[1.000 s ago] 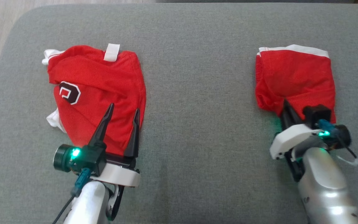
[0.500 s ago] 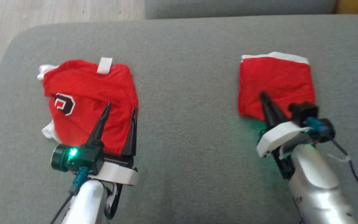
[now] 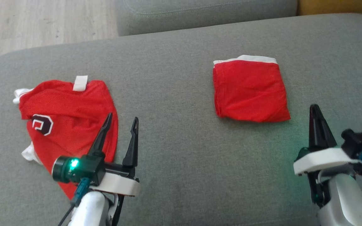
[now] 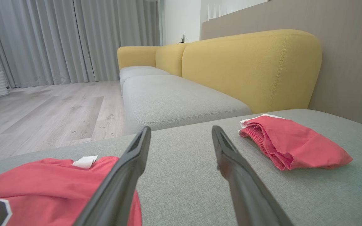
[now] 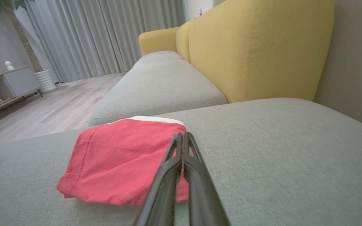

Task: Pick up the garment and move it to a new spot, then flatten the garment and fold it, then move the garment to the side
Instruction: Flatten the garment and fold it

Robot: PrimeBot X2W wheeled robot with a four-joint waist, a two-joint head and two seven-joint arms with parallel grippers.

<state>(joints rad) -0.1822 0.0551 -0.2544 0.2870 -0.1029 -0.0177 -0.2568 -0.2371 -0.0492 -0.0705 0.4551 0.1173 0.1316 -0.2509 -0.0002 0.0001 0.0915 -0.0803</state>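
Observation:
The folded red garment with a white band at its far edge lies flat on the grey cushion. My right gripper is shut and empty, just off the garment's near right corner and apart from it. In the right wrist view the garment lies ahead and left of the shut right gripper. My left gripper is open and empty at the left. The left wrist view shows the left gripper open over bare cushion, with the garment to the right.
A second red garment with a dark logo and white tab lies crumpled at the left, its right edge under my left gripper's left finger. Another grey cushion and a yellow sofa back lie beyond. Wooden floor borders the far left.
The head camera has shifted, so the whole picture moved. My right gripper, whose tip was on the folded garment's near edge, has drawn back and now stands clear of it.

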